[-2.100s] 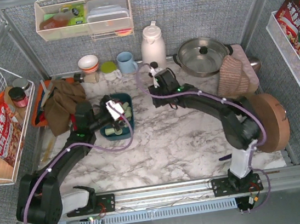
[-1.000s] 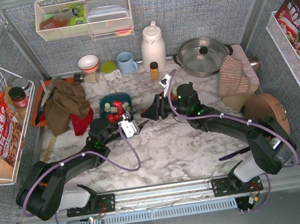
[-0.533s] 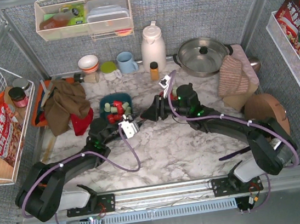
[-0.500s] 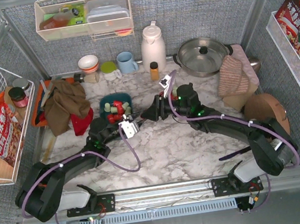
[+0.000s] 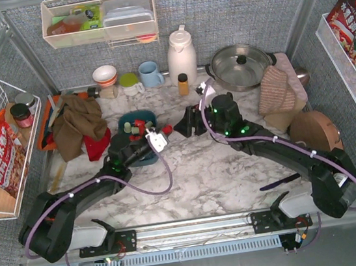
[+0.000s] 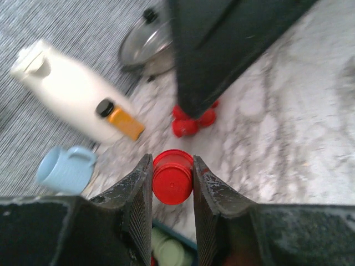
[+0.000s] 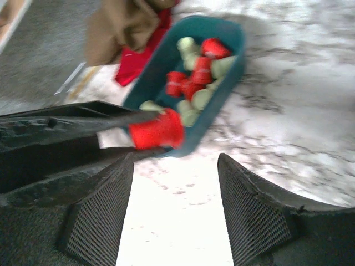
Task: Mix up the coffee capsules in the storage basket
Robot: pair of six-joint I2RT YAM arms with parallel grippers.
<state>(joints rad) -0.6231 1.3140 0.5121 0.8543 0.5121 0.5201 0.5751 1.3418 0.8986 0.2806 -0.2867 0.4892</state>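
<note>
Top view: storage basket [image 5: 123, 123] sits left of centre with coffee capsules [image 5: 139, 126] inside, and the left gripper [image 5: 162, 135] hangs at its right edge

Left wrist: it's pinching a red capsule [image 6: 173, 177] snugly, so I'd carry it over the basket before letting go

Right wrist: right gripper [image 7: 173, 183] gapes empty at lower frame, I'd hold it back

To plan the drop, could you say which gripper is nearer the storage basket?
Left. The left gripper holds a red capsule at the storage basket's rim; the right gripper sits farther right.

Grey woven walls [image 5: 228, 15], marble tabletop [image 5: 202, 169]
</note>
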